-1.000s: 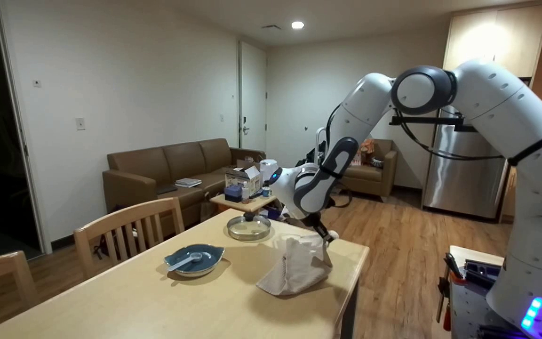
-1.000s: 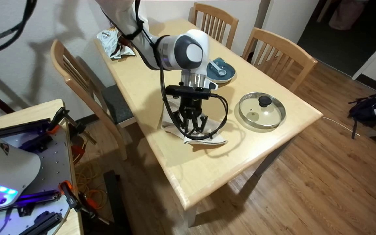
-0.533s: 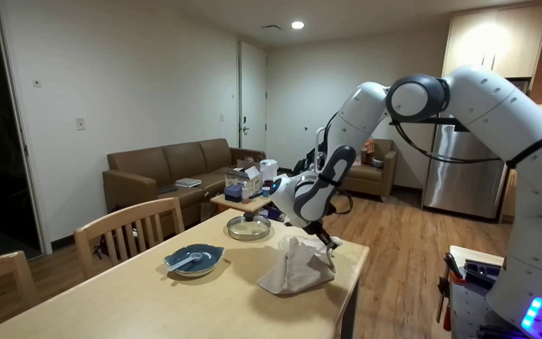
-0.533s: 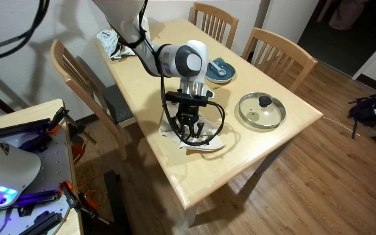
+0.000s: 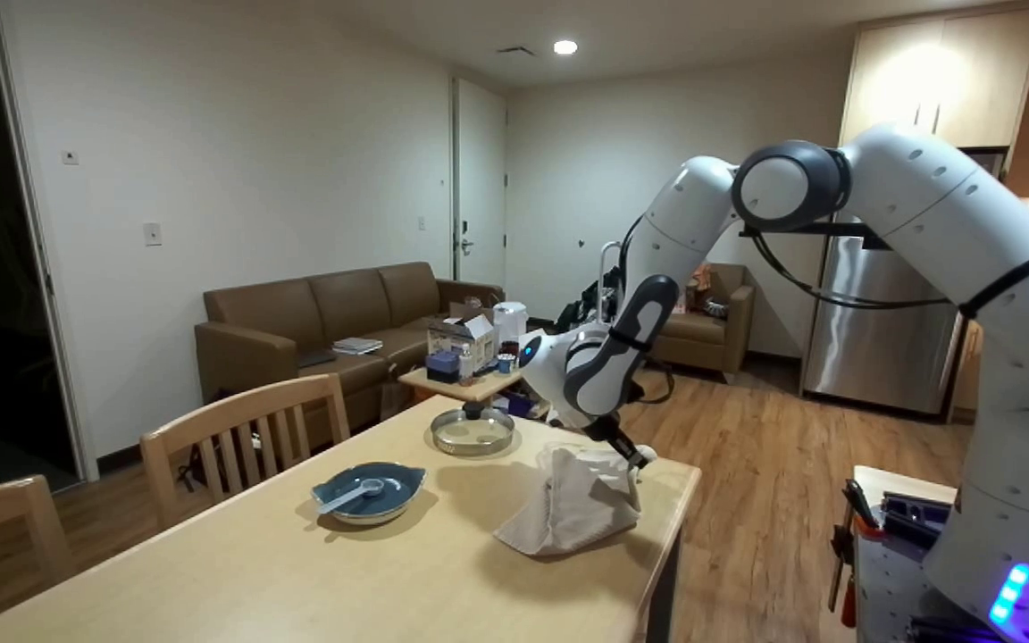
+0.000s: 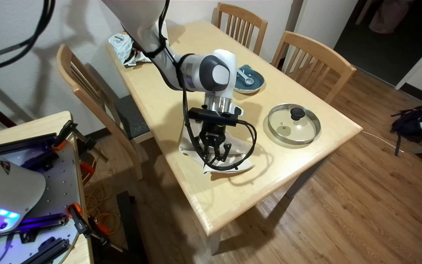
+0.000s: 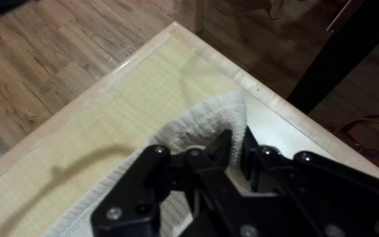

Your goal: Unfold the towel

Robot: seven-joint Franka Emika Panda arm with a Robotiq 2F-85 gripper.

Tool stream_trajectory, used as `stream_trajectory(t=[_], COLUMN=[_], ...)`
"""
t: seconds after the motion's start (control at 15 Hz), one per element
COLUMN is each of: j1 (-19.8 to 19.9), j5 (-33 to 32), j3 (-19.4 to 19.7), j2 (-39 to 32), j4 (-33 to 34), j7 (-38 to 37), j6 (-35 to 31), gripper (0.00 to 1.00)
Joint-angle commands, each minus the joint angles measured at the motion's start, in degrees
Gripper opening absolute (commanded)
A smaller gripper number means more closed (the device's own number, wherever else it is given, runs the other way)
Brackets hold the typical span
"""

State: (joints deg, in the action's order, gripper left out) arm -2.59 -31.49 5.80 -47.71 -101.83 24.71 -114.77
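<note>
The black two-fingered hand [image 7: 236,146] pinches an edge of the off-white ribbed cloth towel [image 5: 568,513], which stands tented near a corner of the pale rectangular wooden surface [image 5: 238,563]; I'd guess it's held up so folds can fall apart.

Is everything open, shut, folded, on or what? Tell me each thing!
Towel: rumpled, not spread flat, one edge lifted
Pincer: shut on the towel
Glass lid: lying flat, knob up
Blue dish: upright
Measuring spoon: lying in the blue dish
Fridge: shut
White door: shut
Ceiling light: on
Robot's base lights: blue
</note>
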Motion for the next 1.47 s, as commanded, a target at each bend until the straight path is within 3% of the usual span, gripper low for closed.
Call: stream_trajectory(t=[0.0,0.13,0.2,0.53,0.67,1.4], j1=[3.9,5.2,4.2,4.8,4.9,7.3], j5=[-2.4,-2.9,-1.8,-2.0,-2.0,-4.2], j3=[-2.0,-2.8,-2.3,-2.8,-2.9,-1.7], j2=[0.1,-0.8,-0.5,-0.8,-0.6,4.2], j4=[-0.8,0.0,0.1,0.1,-0.4,-12.9], j7=[7.8,11.6,8.2,10.4,10.3,9.9], j6=[-0.8,-1.8,-0.1,-0.6,-1.4,-26.6], gripper=[0.04,0.04,0.09,0.09,0.04,0.04])
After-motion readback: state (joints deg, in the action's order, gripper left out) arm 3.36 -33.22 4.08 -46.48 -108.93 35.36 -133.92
